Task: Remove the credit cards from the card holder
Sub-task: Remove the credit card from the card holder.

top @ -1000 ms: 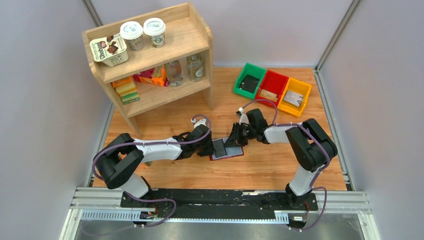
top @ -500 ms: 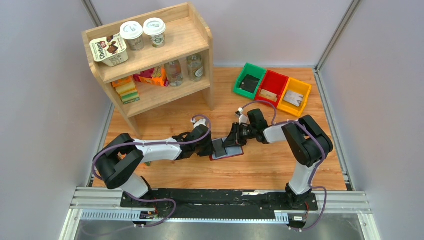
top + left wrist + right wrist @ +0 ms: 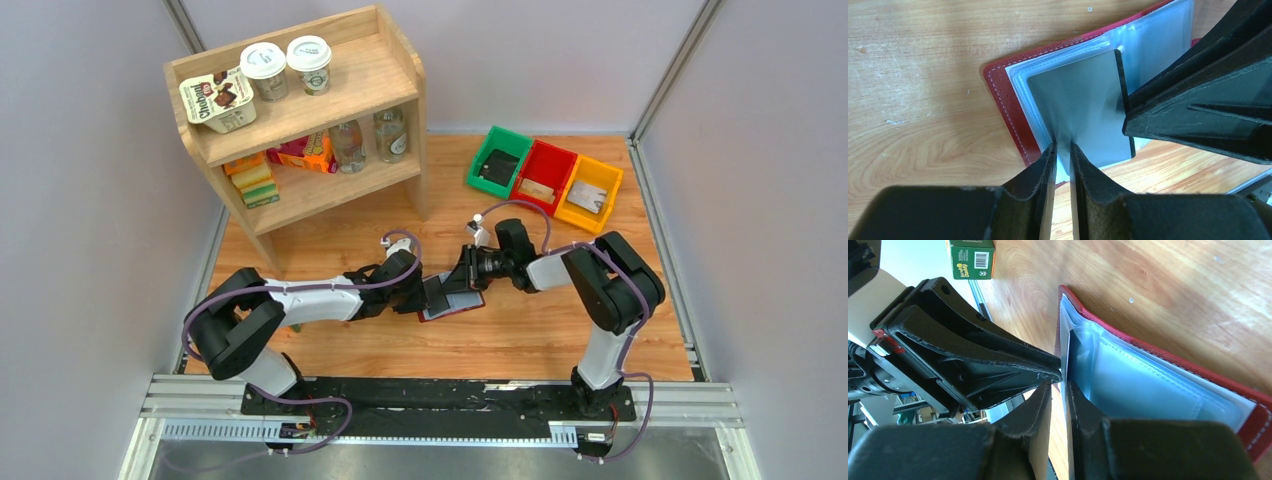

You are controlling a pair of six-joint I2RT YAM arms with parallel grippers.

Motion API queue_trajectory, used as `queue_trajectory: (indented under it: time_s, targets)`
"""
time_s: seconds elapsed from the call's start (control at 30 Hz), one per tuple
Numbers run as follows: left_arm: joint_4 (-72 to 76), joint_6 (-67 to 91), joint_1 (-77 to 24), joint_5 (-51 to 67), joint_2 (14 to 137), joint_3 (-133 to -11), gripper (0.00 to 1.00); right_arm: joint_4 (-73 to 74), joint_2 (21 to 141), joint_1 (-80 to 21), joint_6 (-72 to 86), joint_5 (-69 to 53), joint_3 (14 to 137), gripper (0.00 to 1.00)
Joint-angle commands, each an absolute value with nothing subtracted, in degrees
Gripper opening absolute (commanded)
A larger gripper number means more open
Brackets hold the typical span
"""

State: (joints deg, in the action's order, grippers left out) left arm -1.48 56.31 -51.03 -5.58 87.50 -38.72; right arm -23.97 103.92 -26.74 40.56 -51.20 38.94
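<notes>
The maroon card holder (image 3: 458, 309) lies open on the table between my arms, its clear sleeves up (image 3: 1153, 45) (image 3: 1148, 385). A grey credit card (image 3: 1083, 107) stands tilted up off the left half; it also shows in the top view (image 3: 437, 290). My left gripper (image 3: 1062, 148) (image 3: 424, 297) is nearly shut, with its tips at the card's face. My right gripper (image 3: 1060, 386) (image 3: 463, 279) is shut on a thin leaf at the card's far edge, which looks like the clear sleeve. The two grippers' tips almost touch. Other cards are hidden.
A wooden shelf (image 3: 300, 120) with cups, bottles and boxes stands at the back left. Green (image 3: 497, 160), red (image 3: 542, 175) and yellow (image 3: 590, 192) bins sit at the back right. A small green box (image 3: 971, 259) lies left of the card holder.
My right gripper has moved left, closer to the left gripper. The grey card has tilted up from lying flat on the holder.
</notes>
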Motion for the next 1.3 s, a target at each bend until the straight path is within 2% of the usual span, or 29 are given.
queue_trajectory:
  time_s: [0.0, 0.4, 0.63, 0.9, 1.27]
  targets:
    - [-7.7, 55.1, -51.4, -7.6, 87.8, -37.4, 0.24, -27.0, 105.6, -28.9, 41.8, -54.4, 40.4, 0.19]
    - [-7.9, 54.8, -51.4, -8.0, 87.4, -36.8, 0.27, -27.6, 110.5, -30.3, 44.2, -54.5, 43.0, 0.28]
    - [-10.0, 56.0, -51.4, -10.6, 84.6, -34.3, 0.31, -30.4, 108.8, -28.0, 46.5, -56.8, 40.9, 0.24]
    - [-12.7, 55.6, -51.4, -10.5, 86.7, -36.3, 0.29, -30.9, 105.3, -27.2, 46.8, -57.7, 39.9, 0.23]
    - [-12.8, 55.8, -51.4, -10.8, 86.5, -36.2, 0.26, -29.6, 104.9, -22.0, 44.2, -58.0, 37.2, 0.11]
